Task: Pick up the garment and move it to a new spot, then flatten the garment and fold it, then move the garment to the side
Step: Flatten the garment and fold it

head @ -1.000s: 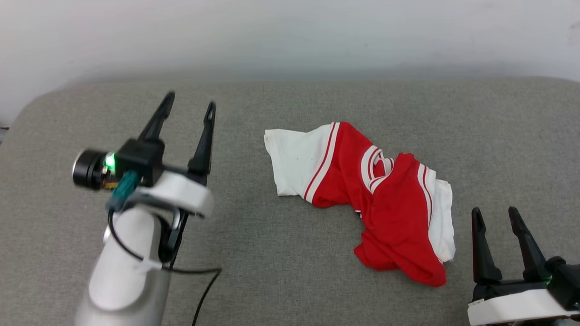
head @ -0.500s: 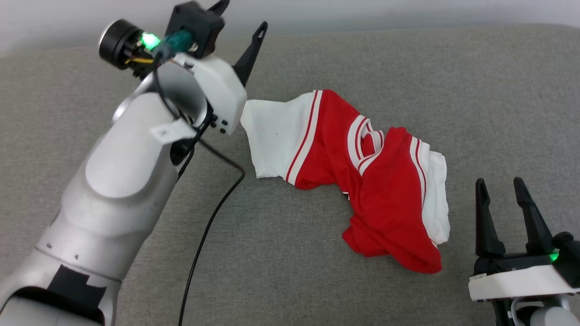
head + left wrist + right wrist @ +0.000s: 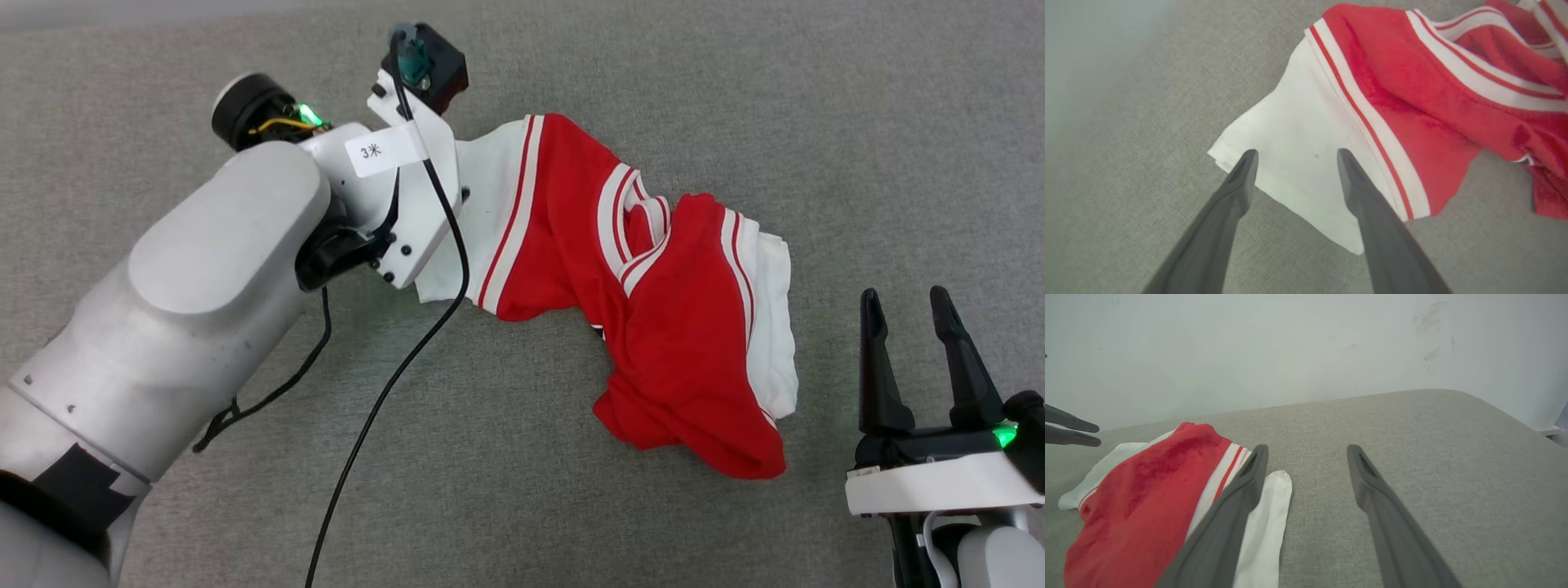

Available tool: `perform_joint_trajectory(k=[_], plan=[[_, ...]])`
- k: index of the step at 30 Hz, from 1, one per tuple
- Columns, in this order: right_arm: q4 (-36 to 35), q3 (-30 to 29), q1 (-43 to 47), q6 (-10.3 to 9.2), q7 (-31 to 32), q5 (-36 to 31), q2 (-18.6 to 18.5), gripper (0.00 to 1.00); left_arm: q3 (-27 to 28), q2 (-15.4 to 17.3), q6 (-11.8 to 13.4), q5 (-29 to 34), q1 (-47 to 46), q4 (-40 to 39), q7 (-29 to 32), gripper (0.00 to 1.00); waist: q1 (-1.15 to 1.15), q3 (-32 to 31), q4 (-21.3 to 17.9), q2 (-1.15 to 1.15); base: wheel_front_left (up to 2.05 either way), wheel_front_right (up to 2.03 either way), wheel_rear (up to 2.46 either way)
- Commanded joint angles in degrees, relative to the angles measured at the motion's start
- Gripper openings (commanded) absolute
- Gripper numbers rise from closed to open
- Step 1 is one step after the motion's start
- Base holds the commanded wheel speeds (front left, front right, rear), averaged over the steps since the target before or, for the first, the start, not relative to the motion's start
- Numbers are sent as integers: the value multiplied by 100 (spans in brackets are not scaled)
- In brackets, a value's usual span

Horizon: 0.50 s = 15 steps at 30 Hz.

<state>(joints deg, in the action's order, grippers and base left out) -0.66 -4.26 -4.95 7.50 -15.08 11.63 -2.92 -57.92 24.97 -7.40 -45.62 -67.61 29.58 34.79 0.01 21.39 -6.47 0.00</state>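
The garment (image 3: 669, 327) lies crumpled mid-surface, red with white sleeves and striped trim; its chest print is hidden in the folds. My left arm (image 3: 245, 245) reaches over the garment's left end, and its wrist covers the fingers in the head view. In the left wrist view my left gripper (image 3: 1296, 153) is open, its tips just above the white sleeve (image 3: 1298, 122), nothing held. My right gripper (image 3: 904, 298) stands open and empty, just right of the garment's other white sleeve (image 3: 1265, 522). In the right wrist view the garment (image 3: 1147, 490) lies left of the right gripper (image 3: 1308, 449).
Everything rests on a grey fabric surface (image 3: 857, 122). A black cable (image 3: 384, 392) hangs from my left arm across the surface in front of the garment. A pale wall (image 3: 1290, 343) rises behind the surface, whose rounded edge (image 3: 1506, 412) shows at the right.
My left arm has swung forward and right, tipping its open gripper down over the white sleeve. The head camera has tilted down, shifting the picture. The right gripper has barely moved.
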Motion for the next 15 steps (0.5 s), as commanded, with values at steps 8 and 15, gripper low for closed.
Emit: perform_joint_trajectory(k=[8, 15], plan=[[7, 67, -294, -3, -13, 54, 9, 100, -792, 343, -2, -655, -154, 115, 559, 100, -1, 300, -172, 0, 0, 0, 0], [20, 69, -339, -3, -13, 88, 9, 100, -1541, 423, -8, -721, 131, 221, 906, 100, -1, 439, -211, 0, 0, 0, 0]])
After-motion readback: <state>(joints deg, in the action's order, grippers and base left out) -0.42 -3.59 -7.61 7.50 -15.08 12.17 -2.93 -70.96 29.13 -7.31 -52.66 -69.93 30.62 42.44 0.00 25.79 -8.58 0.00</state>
